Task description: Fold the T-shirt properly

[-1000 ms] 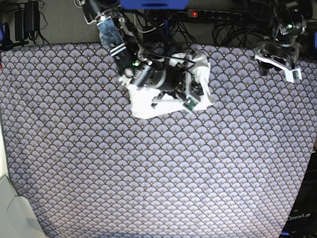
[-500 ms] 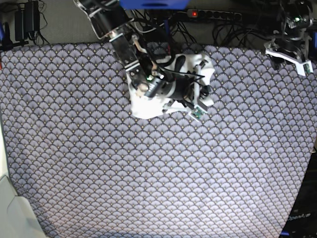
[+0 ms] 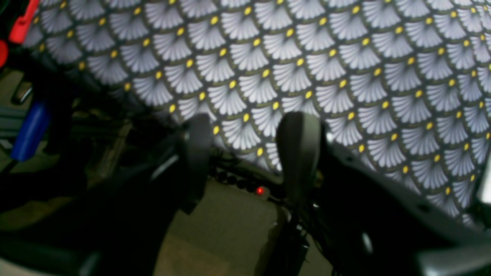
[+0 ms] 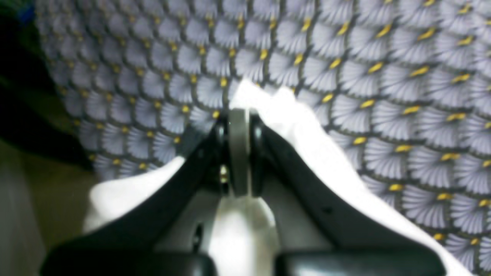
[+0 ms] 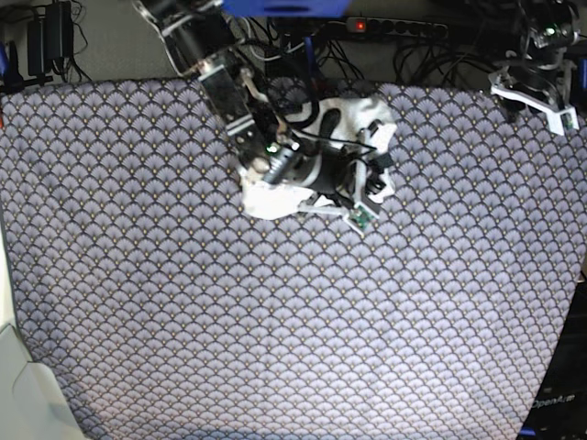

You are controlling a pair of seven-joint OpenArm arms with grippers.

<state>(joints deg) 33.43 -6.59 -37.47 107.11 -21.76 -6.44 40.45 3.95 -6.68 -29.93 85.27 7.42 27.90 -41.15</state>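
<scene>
Bench [image 5: 275, 348]: fan-patterned cover. T-shirt [image 5: 275, 197]: white, bunched at the bench's far middle, largely hidden by the right arm. Right gripper [image 4: 238, 115]: closed and empty, above the T-shirt. Left gripper [image 3: 245, 153]: jaws apart, at the bench's far corner. Power strip [image 5: 394, 26]: beyond the bench's far edge.

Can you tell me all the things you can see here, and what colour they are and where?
T-shirt: one, white, bunched in a heap near the far middle of the table, under the right arm.
Tablecloth: one, grey-purple fan pattern with yellow dots, covering the whole table.
Power strip: one, black with a red light, behind the table's far edge among black cables.
Right gripper: one, black, its jaws closed and empty, above the T-shirt.
Left gripper: one, black, its jaws apart and holding nothing, at the table's far corner, away from the T-shirt.
</scene>
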